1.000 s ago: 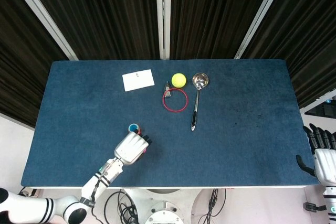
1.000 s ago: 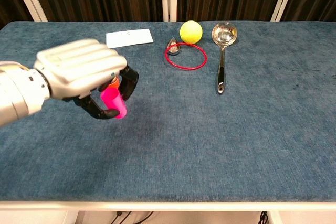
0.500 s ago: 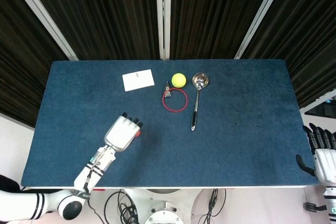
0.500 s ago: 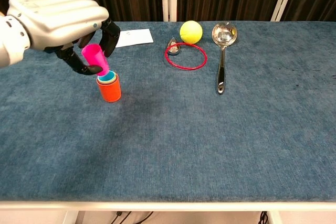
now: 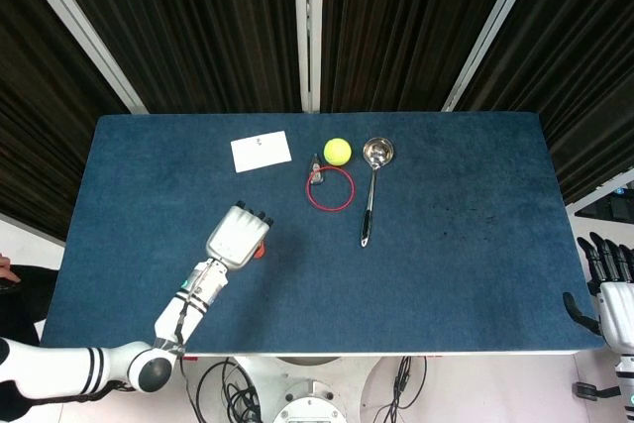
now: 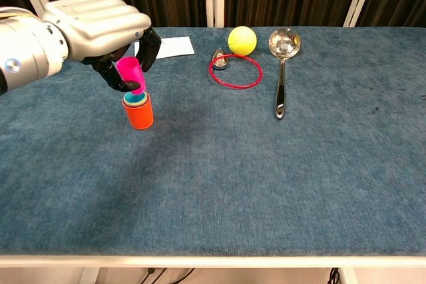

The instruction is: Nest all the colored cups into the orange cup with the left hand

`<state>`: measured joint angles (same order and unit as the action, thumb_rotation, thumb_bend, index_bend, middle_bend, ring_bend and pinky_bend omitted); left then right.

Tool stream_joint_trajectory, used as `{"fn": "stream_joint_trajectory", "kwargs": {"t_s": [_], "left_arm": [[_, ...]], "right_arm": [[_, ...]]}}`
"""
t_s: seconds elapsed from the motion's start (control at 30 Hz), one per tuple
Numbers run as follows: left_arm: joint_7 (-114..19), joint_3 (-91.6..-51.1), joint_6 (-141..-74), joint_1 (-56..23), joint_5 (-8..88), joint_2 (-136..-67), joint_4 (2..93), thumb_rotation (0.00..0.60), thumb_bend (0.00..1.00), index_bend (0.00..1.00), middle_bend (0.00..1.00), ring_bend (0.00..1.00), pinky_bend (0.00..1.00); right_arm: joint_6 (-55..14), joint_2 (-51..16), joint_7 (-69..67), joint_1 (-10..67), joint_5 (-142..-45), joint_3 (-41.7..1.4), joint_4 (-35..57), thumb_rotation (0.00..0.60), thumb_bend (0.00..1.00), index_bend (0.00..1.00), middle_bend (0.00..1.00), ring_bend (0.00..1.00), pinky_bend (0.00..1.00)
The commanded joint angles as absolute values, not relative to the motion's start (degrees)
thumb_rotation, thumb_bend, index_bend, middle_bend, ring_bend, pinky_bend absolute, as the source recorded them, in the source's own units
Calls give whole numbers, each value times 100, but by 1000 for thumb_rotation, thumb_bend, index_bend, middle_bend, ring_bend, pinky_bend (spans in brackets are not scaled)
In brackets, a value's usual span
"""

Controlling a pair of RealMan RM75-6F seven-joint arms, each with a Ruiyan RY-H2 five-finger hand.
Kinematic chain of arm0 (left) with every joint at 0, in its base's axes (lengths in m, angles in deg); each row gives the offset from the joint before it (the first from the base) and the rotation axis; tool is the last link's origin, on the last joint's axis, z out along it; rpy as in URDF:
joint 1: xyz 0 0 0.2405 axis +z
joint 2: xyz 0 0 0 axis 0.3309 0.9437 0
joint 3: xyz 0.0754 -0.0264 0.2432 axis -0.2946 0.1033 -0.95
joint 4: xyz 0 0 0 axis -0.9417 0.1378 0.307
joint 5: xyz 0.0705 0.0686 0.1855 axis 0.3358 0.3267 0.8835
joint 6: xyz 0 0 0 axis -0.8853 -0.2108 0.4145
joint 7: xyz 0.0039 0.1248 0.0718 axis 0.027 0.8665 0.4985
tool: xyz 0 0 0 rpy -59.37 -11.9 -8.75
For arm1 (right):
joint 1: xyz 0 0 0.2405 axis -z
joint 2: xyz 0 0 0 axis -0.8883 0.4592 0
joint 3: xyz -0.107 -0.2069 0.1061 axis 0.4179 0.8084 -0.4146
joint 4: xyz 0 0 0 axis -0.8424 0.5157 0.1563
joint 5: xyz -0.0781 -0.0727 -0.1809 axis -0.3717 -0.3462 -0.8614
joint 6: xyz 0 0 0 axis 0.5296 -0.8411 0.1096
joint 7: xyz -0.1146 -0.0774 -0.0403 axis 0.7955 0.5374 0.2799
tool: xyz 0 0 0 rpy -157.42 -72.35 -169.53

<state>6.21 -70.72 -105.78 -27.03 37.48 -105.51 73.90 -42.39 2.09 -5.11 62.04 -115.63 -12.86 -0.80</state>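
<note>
The orange cup (image 6: 139, 114) stands upright on the blue table, with blue and lighter cup rims nested inside it. My left hand (image 6: 100, 24) hovers just above it and grips a pink cup (image 6: 131, 73), which is tilted with its lower end close over the orange cup's mouth. In the head view my left hand (image 5: 238, 236) covers the stack, and only a sliver of the orange cup (image 5: 260, 251) shows at its edge. My right hand (image 5: 612, 289) sits off the table's right edge, fingers apart and holding nothing.
At the back of the table (image 6: 266, 177) lie a white card (image 6: 164, 47), a yellow ball (image 6: 242, 40), a red ring (image 6: 235, 71) with a small metal object (image 6: 219, 58) at its edge, and a metal ladle (image 6: 282, 64).
My left hand lifted the pink cup from low near the front, carried it back over the orange cup, and has now lowered it closer to the cup's mouth.
</note>
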Motion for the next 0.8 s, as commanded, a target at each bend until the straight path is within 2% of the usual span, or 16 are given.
{"fn": "stream_joint_trajectory", "kwargs": {"t_s": [0.03,0.47,0.57,0.67,0.8], "left_arm": [[556,-7102,-10569,-2740,3743,-10600,7270,600,286,518,505,583,474],[309,-7272,-10548,-2758,3711,-10678,7110,600,285,508,498,579,474],[274,-7286,-10554,-2760,3690,-10675,7089,600,272,420,476,550,458],[219,-7318,-10580,-2750,3747,-10656,7073,600,241,304,416,454,387],[167,-7354,-10647,-2717,3808,-10618,7127,600,215,265,334,359,326]], "right_arm": [[-4225,204,-514,6200,-11550,-1290,-75,600,303,0,0,0,0],[-4102,156,-514,6158,-11483,-1299,-15,600,303,0,0,0,0],[-4106,150,-516,6161,-11475,-1303,-7,600,303,0,0,0,0],[-4097,148,-512,6158,-11468,-1304,-6,600,304,0,0,0,0],[-4087,149,-494,6151,-11465,-1306,-19,600,304,0,0,0,0]]}}
